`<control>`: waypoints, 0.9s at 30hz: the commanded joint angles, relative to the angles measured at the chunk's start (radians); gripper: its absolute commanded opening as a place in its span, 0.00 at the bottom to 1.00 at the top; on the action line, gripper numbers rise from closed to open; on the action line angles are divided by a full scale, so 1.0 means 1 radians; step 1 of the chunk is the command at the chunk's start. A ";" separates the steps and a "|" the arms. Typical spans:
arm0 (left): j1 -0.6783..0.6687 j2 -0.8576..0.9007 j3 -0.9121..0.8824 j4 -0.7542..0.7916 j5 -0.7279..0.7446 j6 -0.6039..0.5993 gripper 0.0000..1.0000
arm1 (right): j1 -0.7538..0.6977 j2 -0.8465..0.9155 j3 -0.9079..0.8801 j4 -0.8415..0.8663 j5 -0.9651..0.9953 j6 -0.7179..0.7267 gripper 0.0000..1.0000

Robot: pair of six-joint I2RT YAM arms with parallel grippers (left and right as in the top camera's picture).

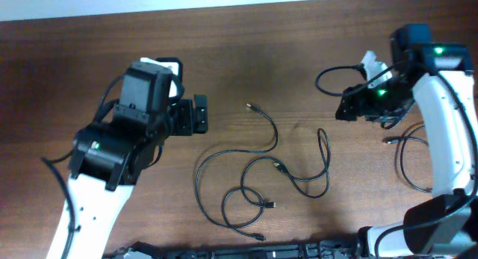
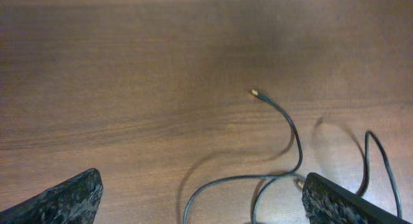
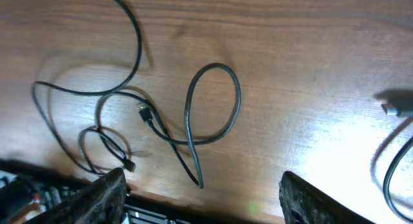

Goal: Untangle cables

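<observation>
left pincer: fingers spread wide, nothing between them, over bare bench. The cables lie flat on the bench out ahead of its fingertips and toward the front edge, well apart from it. Nearest piece is a loose plug end, whose cord curves back into the pile. In the left wrist view that plug end sits ahead of the left pincer, and its cord runs on the bench in the gap between the two fingers.

right pincer: also spread, gripping nothing, at the right side of the bench. The pile sits between the two pincers, and the tall narrow loop is the part closest to this one, not touching. The right wrist view shows the loop ahead of the right pincer. Cords cross in several spots; can't tell if they're knotted.

A separate cord lies by the right arm, clear of the pile.
</observation>
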 commanded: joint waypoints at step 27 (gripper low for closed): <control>0.002 -0.039 0.006 -0.008 -0.052 -0.025 0.99 | 0.365 -0.265 -0.880 0.639 0.005 0.501 0.04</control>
